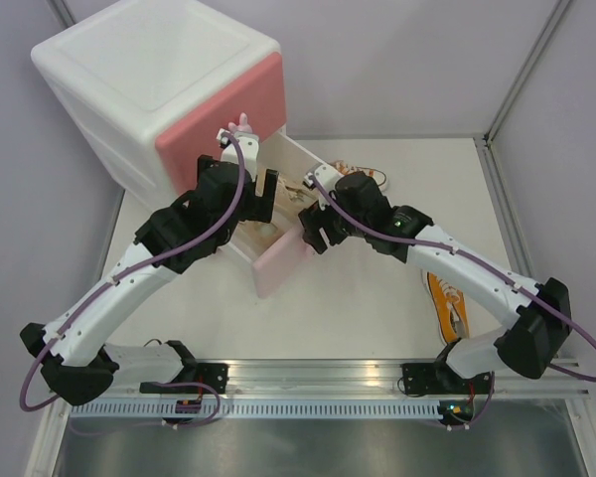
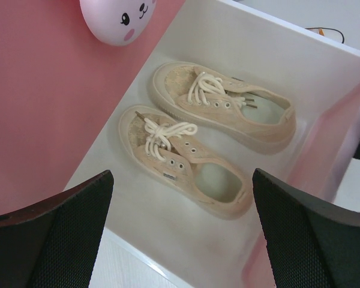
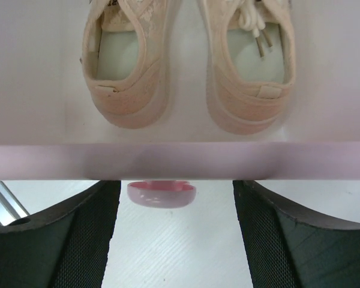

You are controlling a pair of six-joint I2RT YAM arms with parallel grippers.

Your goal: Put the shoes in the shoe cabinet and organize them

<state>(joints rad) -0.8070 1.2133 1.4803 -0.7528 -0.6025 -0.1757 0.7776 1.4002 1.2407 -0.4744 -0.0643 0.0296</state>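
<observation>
Two cream shoes (image 2: 222,111) (image 2: 180,159) lie side by side inside the pulled-out lower drawer (image 1: 278,266) of the white shoe cabinet (image 1: 129,79). My left gripper (image 2: 183,240) hovers open above the drawer, holding nothing. Seen from the right wrist, the shoes' heels (image 3: 129,90) (image 3: 249,90) point at the pink drawer front (image 3: 180,159). My right gripper (image 3: 177,240) is open, and the drawer knob (image 3: 162,194) sits between its fingers untouched. One orange shoe (image 1: 445,303) lies on the table at the right, another (image 1: 366,175) behind the right arm.
A bunny knob (image 2: 117,21) marks the shut pink upper drawer (image 1: 219,114). Both arms crowd over the open drawer. White walls close off the back and right. A metal rail (image 1: 318,376) runs along the near table edge.
</observation>
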